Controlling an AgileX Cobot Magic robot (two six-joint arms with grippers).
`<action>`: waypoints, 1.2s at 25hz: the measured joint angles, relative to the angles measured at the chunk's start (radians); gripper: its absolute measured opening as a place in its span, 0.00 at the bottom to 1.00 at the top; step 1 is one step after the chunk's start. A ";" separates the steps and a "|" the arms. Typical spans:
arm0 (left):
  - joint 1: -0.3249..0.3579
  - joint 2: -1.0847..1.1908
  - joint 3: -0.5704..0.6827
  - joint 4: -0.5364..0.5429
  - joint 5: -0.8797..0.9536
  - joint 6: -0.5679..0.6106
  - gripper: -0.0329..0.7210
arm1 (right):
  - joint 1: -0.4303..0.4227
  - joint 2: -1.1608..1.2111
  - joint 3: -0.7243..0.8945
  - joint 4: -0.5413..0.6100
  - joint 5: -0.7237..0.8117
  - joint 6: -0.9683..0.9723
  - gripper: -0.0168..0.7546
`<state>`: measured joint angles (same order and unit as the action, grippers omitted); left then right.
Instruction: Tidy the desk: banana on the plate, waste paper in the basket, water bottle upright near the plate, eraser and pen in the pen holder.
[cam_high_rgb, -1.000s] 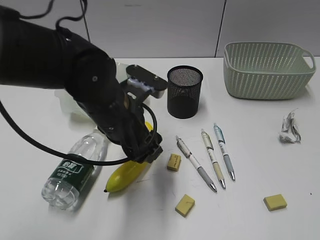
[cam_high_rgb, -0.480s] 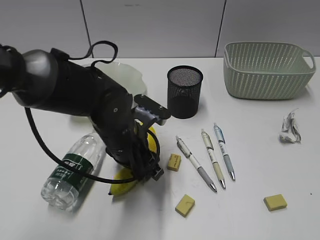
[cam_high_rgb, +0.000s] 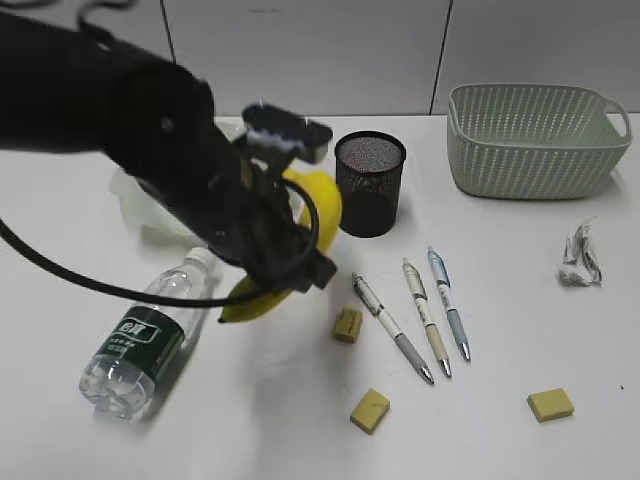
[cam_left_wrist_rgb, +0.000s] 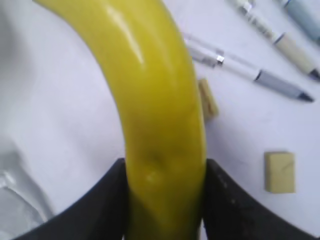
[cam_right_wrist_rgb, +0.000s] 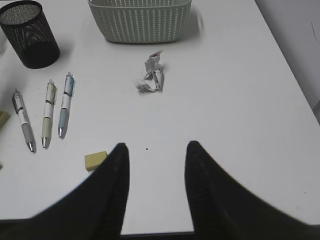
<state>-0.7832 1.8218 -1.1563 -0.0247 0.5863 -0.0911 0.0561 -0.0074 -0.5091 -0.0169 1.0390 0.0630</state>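
Note:
My left gripper (cam_high_rgb: 290, 262) is shut on the yellow banana (cam_high_rgb: 318, 205) and holds it above the white desk (cam_high_rgb: 480, 440), left of the black mesh pen holder (cam_high_rgb: 369, 183). In the left wrist view the banana (cam_left_wrist_rgb: 150, 85) fills the space between the jaws (cam_left_wrist_rgb: 165, 172). The pale green plate (cam_high_rgb: 135, 200) lies behind my left arm, mostly hidden. The water bottle (cam_high_rgb: 140, 340) lies on its side at front left. The waste paper (cam_high_rgb: 580, 255) lies at right. The basket (cam_high_rgb: 535, 140) stands at back right. My right gripper (cam_right_wrist_rgb: 156, 150) is open and empty above the desk's front edge.
Three pens (cam_high_rgb: 420, 310) lie side by side in front of the pen holder. Three yellow erasers lie on the desk: one (cam_high_rgb: 348, 324) near the pens, one (cam_high_rgb: 370, 410) in front, one (cam_high_rgb: 550, 404) at front right.
My left gripper has lifted the banana off the desk. The bottle, pens and erasers have not moved.

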 joint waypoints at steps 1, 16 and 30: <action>0.000 -0.048 0.000 -0.002 -0.001 0.000 0.47 | 0.000 0.000 0.000 0.000 0.000 0.000 0.42; 0.349 0.084 -0.167 0.092 -0.138 0.001 0.47 | 0.000 0.000 0.000 0.002 0.000 0.000 0.42; 0.349 0.200 -0.336 0.132 0.047 0.003 0.80 | 0.000 0.000 0.000 0.008 0.000 0.000 0.42</action>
<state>-0.4339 2.0219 -1.4924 0.1076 0.6336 -0.0878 0.0561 -0.0074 -0.5091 -0.0091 1.0390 0.0630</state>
